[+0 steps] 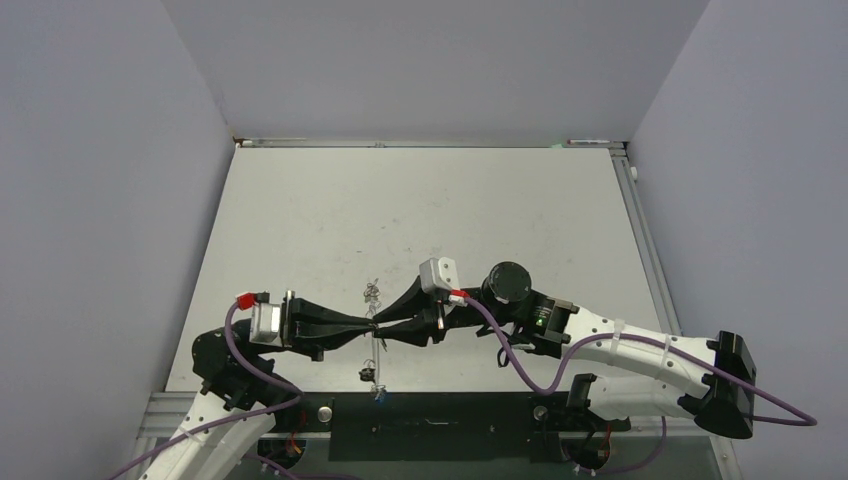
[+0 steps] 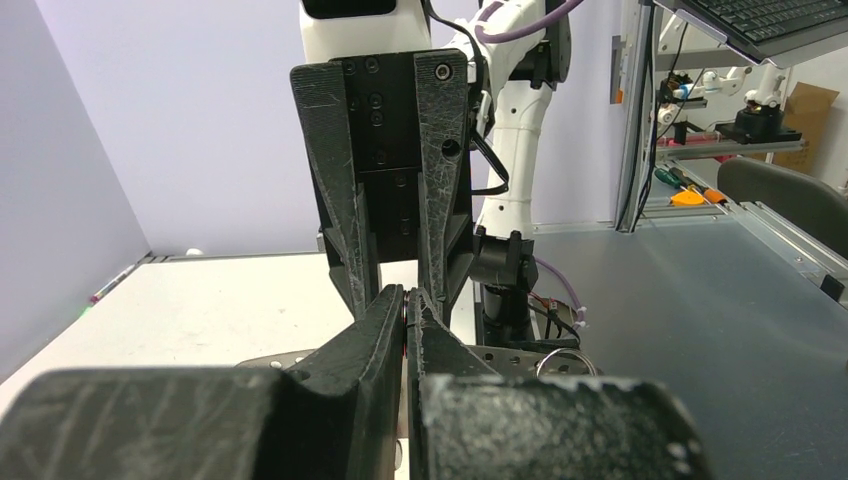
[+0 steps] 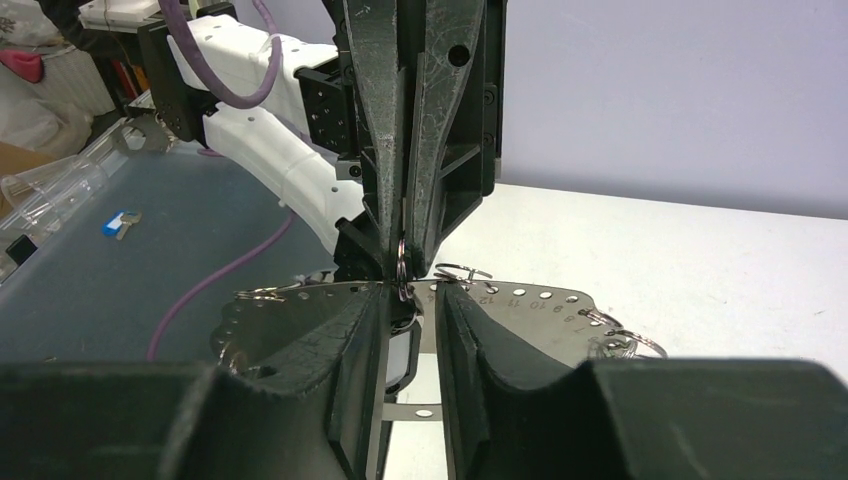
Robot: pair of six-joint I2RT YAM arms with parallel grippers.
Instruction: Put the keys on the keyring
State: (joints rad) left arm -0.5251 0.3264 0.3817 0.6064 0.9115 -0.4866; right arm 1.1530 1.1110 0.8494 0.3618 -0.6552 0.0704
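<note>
A white table (image 1: 420, 200) meets a dark grey panel (image 1: 440, 425) at its near edge; a blue-tagged key (image 3: 118, 222) lies flat on that panel, near the panel's far edge; the small cluster of metal rings (image 1: 372, 292) beyond the panel hangs above the white top.

We see the keyring (image 3: 520, 300) as a thin grey metal piece with numbered holes along its curved rim. It sits roughly level over the table (image 1: 420, 210), close to the near edge. A silver cluster of keys (image 1: 372, 292) hangs at its end farther from that edge, and a blue-tagged key (image 3: 118, 224) lies loose well past the edge.
</note>
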